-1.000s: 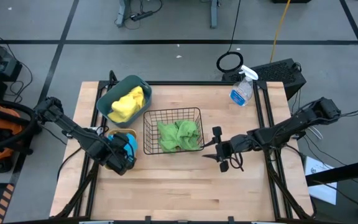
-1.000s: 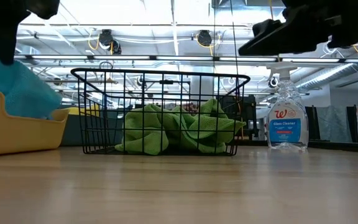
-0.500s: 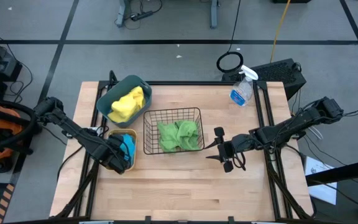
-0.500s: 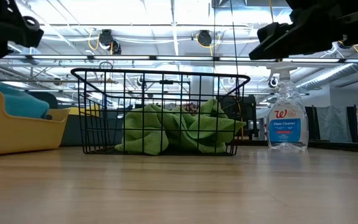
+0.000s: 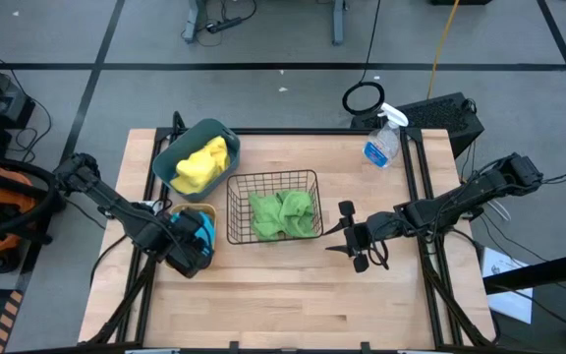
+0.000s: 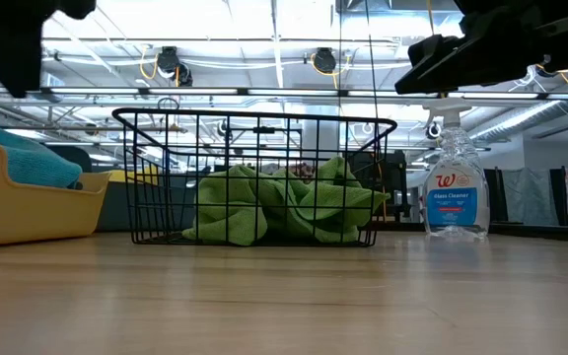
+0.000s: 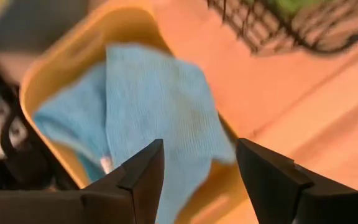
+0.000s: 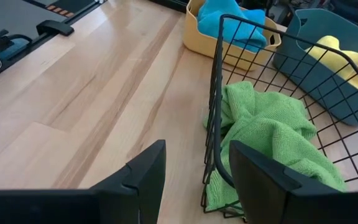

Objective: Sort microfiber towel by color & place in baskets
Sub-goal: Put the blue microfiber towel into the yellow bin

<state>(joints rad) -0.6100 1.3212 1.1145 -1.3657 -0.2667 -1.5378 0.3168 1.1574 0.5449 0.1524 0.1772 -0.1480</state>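
A blue towel (image 7: pixel 148 106) lies crumpled in the shallow yellow bin (image 7: pixel 73 59) at the table's left. My left gripper (image 7: pixel 197 168) hangs open just above it (image 5: pixel 190 246), its fingers clear of the cloth. A green towel (image 5: pixel 283 213) fills the black wire basket (image 5: pixel 273 177) at mid-table. A yellow towel (image 5: pixel 202 165) rests in the teal tub (image 5: pixel 170 157) at the far left. My right gripper (image 5: pixel 347 236) stands open above the table, right of the wire basket, with nothing between its fingers (image 8: pixel 194 168).
A clear spray bottle (image 5: pixel 383 143) stands at the far right of the table. Bare wood stretches along the near half of the table (image 5: pixel 293 305). The three containers sit close together, the bin touching neither arm's path on the right.
My left gripper has opened and let go of the blue towel. The towel, held up above the yellow bin a second ago, has dropped and now lies low inside it. The gripper dipped toward the bin and has risen again.
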